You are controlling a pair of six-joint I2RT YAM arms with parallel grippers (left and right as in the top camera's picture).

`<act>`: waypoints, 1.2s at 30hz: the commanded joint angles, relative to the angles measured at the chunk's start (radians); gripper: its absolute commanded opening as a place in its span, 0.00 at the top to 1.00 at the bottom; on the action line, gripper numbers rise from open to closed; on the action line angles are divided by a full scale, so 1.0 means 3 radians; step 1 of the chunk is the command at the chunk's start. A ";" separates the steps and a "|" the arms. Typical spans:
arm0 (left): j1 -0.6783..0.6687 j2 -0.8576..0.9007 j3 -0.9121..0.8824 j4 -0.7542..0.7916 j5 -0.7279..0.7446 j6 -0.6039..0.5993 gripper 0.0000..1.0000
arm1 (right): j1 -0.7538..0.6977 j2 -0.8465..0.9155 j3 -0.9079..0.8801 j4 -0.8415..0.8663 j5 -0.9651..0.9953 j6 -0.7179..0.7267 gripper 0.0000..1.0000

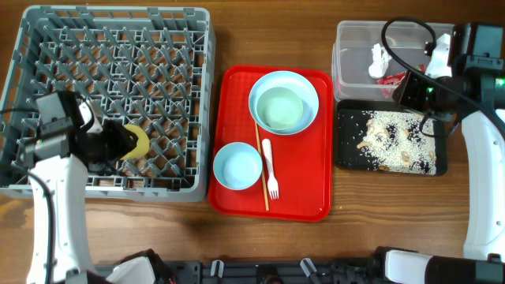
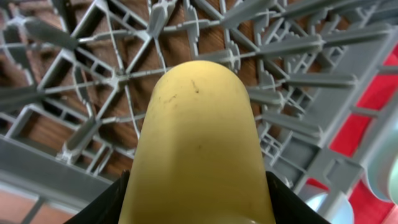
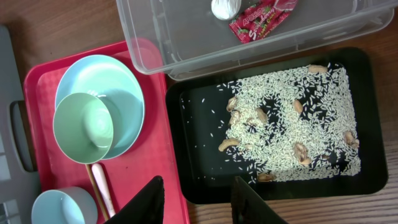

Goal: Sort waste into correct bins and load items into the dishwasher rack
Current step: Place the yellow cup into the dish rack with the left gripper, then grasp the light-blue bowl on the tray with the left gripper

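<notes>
My left gripper [image 1: 118, 146] is shut on the small yellow cup [image 1: 137, 144] and holds it inside the grey dishwasher rack [image 1: 47, 47], near its front. The cup fills the left wrist view [image 2: 199, 137] over the rack's grid [image 2: 298, 74]. My right gripper [image 3: 199, 202] is open and empty above the black tray's [image 3: 199, 180] back edge. That tray [image 1: 347, 154] holds the rice scraps [image 1: 394, 138]. The clear tub [image 1: 355, 43] holds the red wrapper [image 3: 261, 17] and the white scrap [image 3: 224, 7]. No white plate shows.
The red serving tray [image 1: 308, 189] in the middle carries a large pale blue bowl [image 1: 304, 83] with a pale green bowl [image 1: 280, 109] inside it, a small blue bowl [image 1: 237, 166], the white fork [image 1: 271, 170] and the chopstick [image 1: 260, 158]. Bare wooden table lies along the front.
</notes>
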 commanded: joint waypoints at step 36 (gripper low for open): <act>-0.1965 0.0178 0.0514 0.0446 0.0182 -0.0100 0.00 | -0.0008 0.0004 0.0010 0.0019 0.0022 -0.0034 0.01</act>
